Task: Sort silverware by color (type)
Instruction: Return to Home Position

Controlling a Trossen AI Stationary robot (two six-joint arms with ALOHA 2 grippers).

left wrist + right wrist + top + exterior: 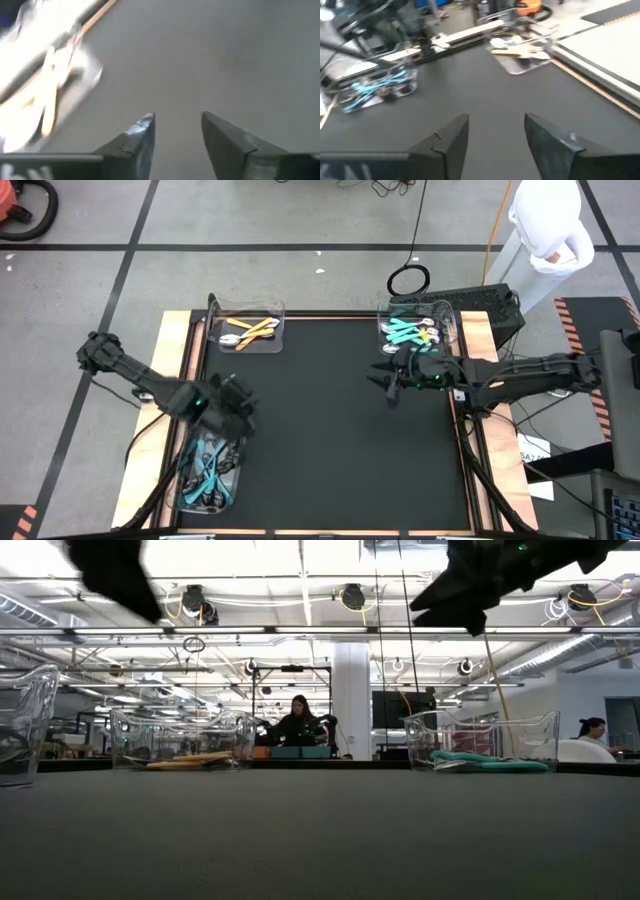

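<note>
A: Open room?

B: Black mat (330,440) is open across its middle, near edge to far edge. A wooden border (170,380) runs down both sides. Three clear bins sit at the mat's margins.

A: Silverware?

B: The near-left bin (178,492) holds a heap of teal-handled pieces (208,470) with dark heads. The far-left bin (222,345) holds orange-handled pieces (252,330). The far-right bin (450,320) holds a teal-handled set (403,332) with a few pale heads among it.

A: Pincers?

B: Left gripper (177,122) hangs over the near-left bin's far end, fingers apart, nothing between. Right gripper (495,122) hangs over the mat, just in front of the far-right bin, fingers apart, empty.
</note>
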